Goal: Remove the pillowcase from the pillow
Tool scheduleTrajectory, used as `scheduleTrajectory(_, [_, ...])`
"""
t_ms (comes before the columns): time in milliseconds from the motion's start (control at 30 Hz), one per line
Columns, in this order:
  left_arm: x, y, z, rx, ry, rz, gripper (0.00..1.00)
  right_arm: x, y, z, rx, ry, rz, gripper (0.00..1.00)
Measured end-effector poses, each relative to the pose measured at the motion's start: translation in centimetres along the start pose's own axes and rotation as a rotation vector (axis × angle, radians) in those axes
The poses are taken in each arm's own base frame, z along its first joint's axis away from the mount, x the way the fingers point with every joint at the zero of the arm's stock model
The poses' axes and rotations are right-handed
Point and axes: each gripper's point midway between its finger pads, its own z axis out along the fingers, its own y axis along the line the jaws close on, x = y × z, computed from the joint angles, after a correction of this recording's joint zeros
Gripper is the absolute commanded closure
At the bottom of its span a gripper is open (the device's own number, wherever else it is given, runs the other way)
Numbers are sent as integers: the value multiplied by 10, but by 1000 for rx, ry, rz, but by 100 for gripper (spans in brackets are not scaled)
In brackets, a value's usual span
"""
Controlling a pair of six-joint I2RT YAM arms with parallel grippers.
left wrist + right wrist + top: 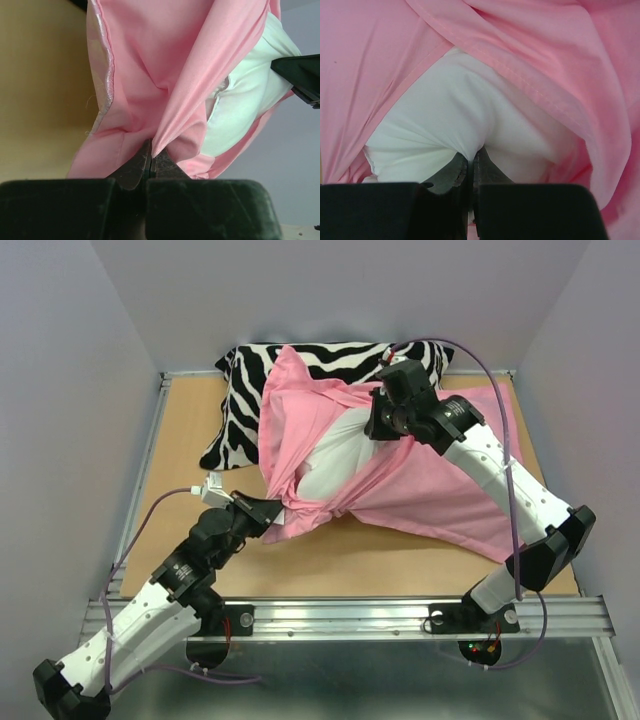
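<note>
Both clenched: your left gripper (pixel 150 158) pinches shiny pink satin pillowcase (pixel 165 60), right gripper (pixel 471 161) plump white pillow (pixel 455 115); tan table (pixel 180 440), lilac walls (pixel 330 290).

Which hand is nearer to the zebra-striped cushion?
Right. The right hand pinches the white pillow just in front of the zebra cushion; the left hand grips the pillowcase farther toward the near edge.

The left arm (pixel 170 585) angles forward and inward from its base, elbow low. The left hand (pixel 268 512) is pinched tight on a fold of the pillowcase (pixel 150 60). The right arm (pixel 500 465) bends outward at the elbow and reaches farther in. The right hand (pixel 386 422) is clamped on the pillow (pixel 455 110).
</note>
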Motion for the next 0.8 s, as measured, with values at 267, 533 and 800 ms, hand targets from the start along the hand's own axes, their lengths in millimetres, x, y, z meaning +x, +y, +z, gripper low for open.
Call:
scheduleTrajectory(267, [17,20,13,-27,43,1,100,2,-17,1,-21,58,56,100])
scheduleTrajectory(533, [26,38,24,-91,66,47,100,-10,-30,1,6,51,81,100])
scheduleTrajectory(800, [26,35,46,-134,77,120,93,-17,-30,-2,-33,52,115,99])
